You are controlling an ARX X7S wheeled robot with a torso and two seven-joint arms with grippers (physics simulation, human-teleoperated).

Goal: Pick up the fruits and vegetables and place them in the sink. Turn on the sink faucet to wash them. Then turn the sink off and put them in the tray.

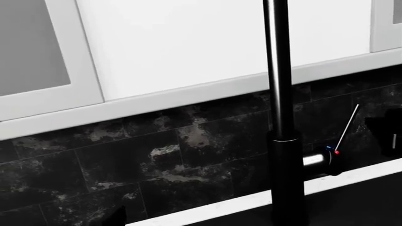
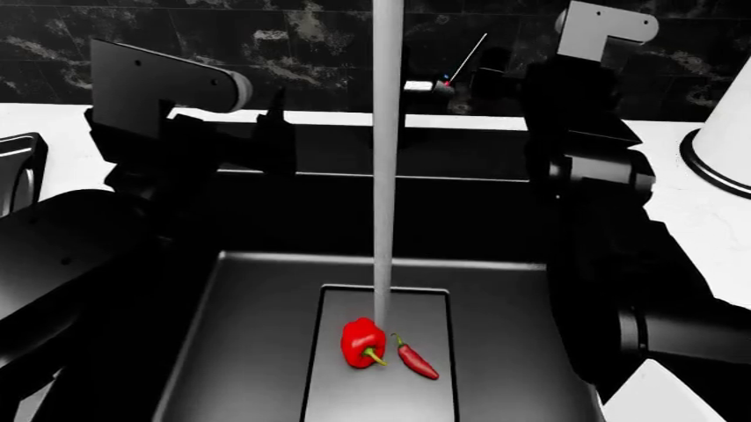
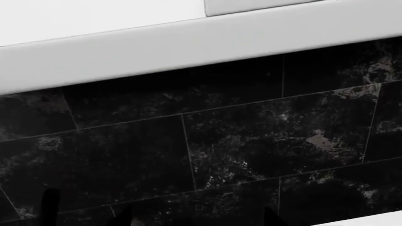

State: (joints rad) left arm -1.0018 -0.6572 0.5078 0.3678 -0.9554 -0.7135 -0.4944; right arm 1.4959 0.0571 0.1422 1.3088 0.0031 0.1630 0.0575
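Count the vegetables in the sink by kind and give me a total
Bell pepper: 1
Chili: 1
Total: 2, both red, lying on the drain plate of the sink, beside the water stream.

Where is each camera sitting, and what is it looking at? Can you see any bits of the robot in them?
Head view: on the robot's head, looking down into the sink, where water falls beside the bell pepper and chili; both dark arms show at the sides.
Left wrist view: near the left gripper, facing the faucet, its lever block and the tiled wall; the dark right gripper shows at the right edge, a dark fingertip at the bottom edge.
Right wrist view: near the right gripper, facing the tiled wall; only dark tips at the bottom edge.
Shared: head and left wrist views both show the lever block.
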